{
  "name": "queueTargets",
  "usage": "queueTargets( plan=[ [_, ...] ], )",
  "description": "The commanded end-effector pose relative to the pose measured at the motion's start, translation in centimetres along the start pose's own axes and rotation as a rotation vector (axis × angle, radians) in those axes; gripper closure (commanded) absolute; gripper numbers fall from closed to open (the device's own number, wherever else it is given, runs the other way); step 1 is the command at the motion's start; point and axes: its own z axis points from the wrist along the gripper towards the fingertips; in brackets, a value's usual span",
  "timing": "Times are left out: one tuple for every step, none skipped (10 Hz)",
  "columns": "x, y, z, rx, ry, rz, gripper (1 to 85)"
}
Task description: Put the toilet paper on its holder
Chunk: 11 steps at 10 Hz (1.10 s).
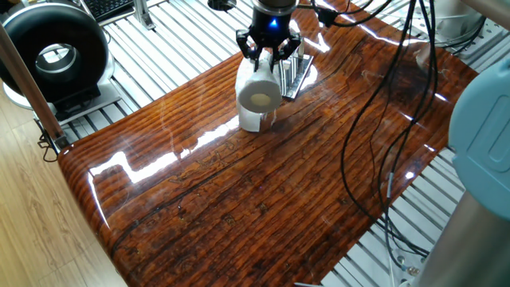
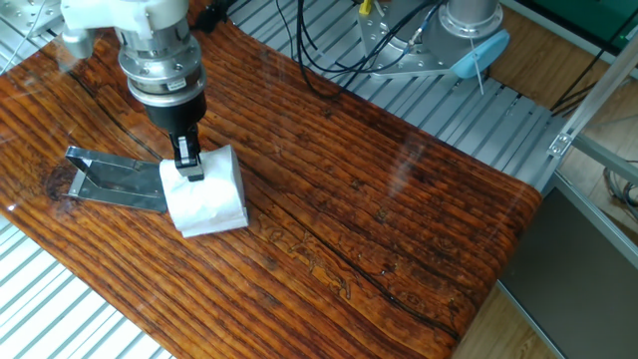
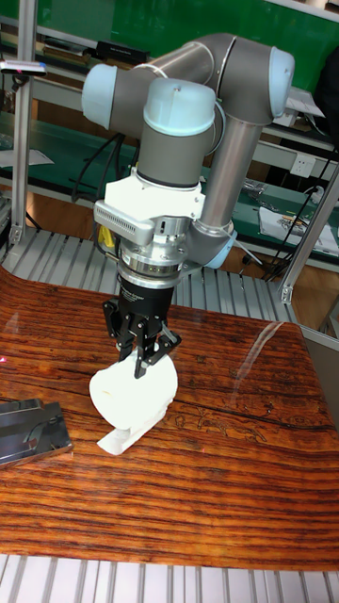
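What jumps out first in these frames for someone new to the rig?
The gripper at the far end of the glossy wooden table, shut on the toilet paper, whose loose sheet trails to the wood. Right beside the roll lies the shiny metal holder. Off the table's corner sits a big black ring-shaped device.

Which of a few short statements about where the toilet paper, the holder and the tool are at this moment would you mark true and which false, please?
1. The tool is shut on the toilet paper. True.
2. The toilet paper lies on the wooden table, untouched. False: the tool grips it.
3. The holder lies on the table beside the roll. True.
4. The black ring-shaped device stands on the wooden table. False: it stands off it, on the metal slats.
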Motion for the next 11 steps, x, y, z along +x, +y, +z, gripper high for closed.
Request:
queueTargets(
  plan=[
    [1.5,1.3,-0.1,-0.040,0.065,-0.114,84.7],
    [1.7,1.8,0.1,-0.052,0.074,-0.196,84.7],
    [2.2,2.5,-0.1,-0.068,0.100,-0.262,84.7],
    [2.6,3.2,-0.2,-0.083,0.118,-0.366,84.7],
    [2.7,4.1,-0.4,-0.100,0.127,-0.419,84.7],
    [2.8,4.6,-0.5,-0.113,0.128,-0.462,84.7],
    [3.0,4.9,-0.5,-0.123,0.132,-0.526,84.7],
    [2.9,4.9,-0.4,-0.124,0.128,-0.613,84.7],
    [3.2,5.3,-0.3,-0.127,0.142,-0.775,84.7],
    [3.6,5.1,-0.4,-0.121,0.165,-0.865,84.7],
    [3.8,4.9,-0.5,-0.121,0.174,-0.904,84.7]
  ],
)
